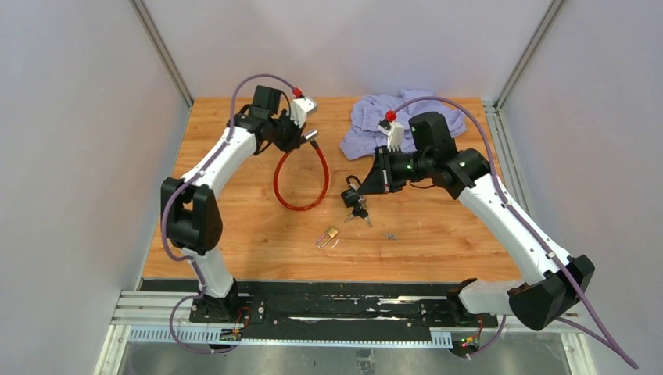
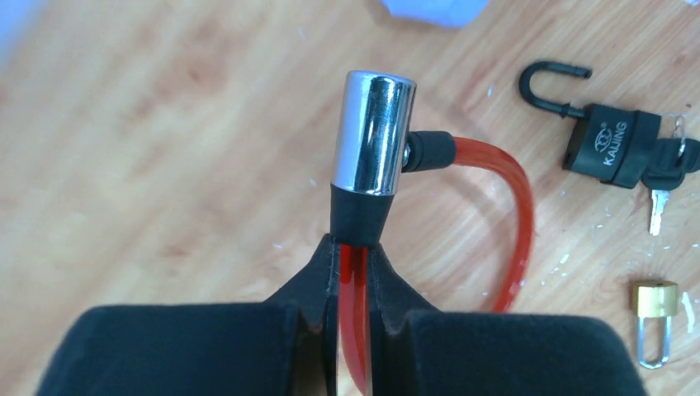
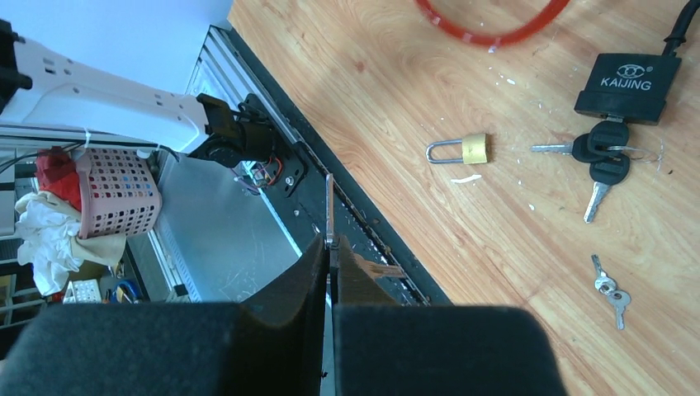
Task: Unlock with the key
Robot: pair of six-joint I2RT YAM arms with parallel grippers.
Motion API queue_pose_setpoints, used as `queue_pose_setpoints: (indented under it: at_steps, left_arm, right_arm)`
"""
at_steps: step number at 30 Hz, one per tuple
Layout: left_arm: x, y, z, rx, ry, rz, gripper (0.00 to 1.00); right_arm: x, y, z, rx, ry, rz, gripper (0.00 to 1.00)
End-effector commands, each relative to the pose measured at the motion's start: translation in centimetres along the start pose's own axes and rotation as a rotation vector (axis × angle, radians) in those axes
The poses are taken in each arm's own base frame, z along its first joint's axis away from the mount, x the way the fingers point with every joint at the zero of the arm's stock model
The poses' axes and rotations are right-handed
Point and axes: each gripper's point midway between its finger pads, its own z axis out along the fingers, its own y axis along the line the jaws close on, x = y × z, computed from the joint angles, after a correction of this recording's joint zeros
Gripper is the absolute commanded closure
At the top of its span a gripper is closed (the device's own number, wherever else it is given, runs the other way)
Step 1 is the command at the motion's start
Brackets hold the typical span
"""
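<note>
Nearest the bases, a brass padlock [image 1: 332,233] lies on the surface [image 1: 258,234], with a black padlock [image 1: 351,197] and its keys just beyond. The right arm reaches toward 9 o'clock. The right pincer [image 3: 330,247] is pressed together on a key [image 3: 329,206], whose blade points straight out past the fingertips. Farther back, the left arm's wrist turns toward 3 o'clock. The left pincer [image 2: 353,247] pinches the red cable [image 2: 523,216] just below the chrome barrel [image 2: 373,132], whose long axis runs toward 12 o'clock in the wrist view.
</note>
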Motion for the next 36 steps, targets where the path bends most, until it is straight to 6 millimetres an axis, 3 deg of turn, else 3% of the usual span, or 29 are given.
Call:
queue_pose_setpoints:
  at_steps: [1,5,10,14,19,22,26,36]
  left_arm:
    - [-6.6,-0.3,-7.4,-0.027,-0.18,0.273,1.0]
    - [-8.4,-4.2,-12.9,0.06,-0.311,0.497,1.0]
    - [-8.9,-8.7,-19.5,0.116,-0.452,0.804,1.0]
    - [-8.1,-11.6,-23.5,0.084,-0.559,1.003,1.0]
    - [-5.0,-14.4,-25.5,0.032,-0.62,1.241,1.0]
    - [-3.8,-15.8,-26.2,0.034,-0.66,1.296,1.0]
    - [-3.4,-17.2,-26.8,0.045,-0.727,1.328,1.0]
    - [-3.1,-18.8,-27.8,0.026,-0.793,1.361,1.0]
  right_arm:
    - [-1.1,0.3,-1.0,0.025,-0.013,-0.042,0.99]
    - [-1.4,0.6,-1.0,0.048,-0.014,-0.08,0.99]
    - [-1.1,2.7,-0.9,0.077,0.031,-0.206,0.99]
    - [0.2,4.7,-1.4,0.112,0.088,-0.313,0.99]
    - [2.4,6.8,-2.6,0.169,0.152,-0.405,1.0]
    - [3.4,7.4,-3.3,0.206,0.176,-0.434,1.0]
    - [4.0,8.7,-3.4,0.213,0.189,-0.454,1.0]
    - [3.9,13.2,-1.5,0.102,0.168,-0.471,1.0]
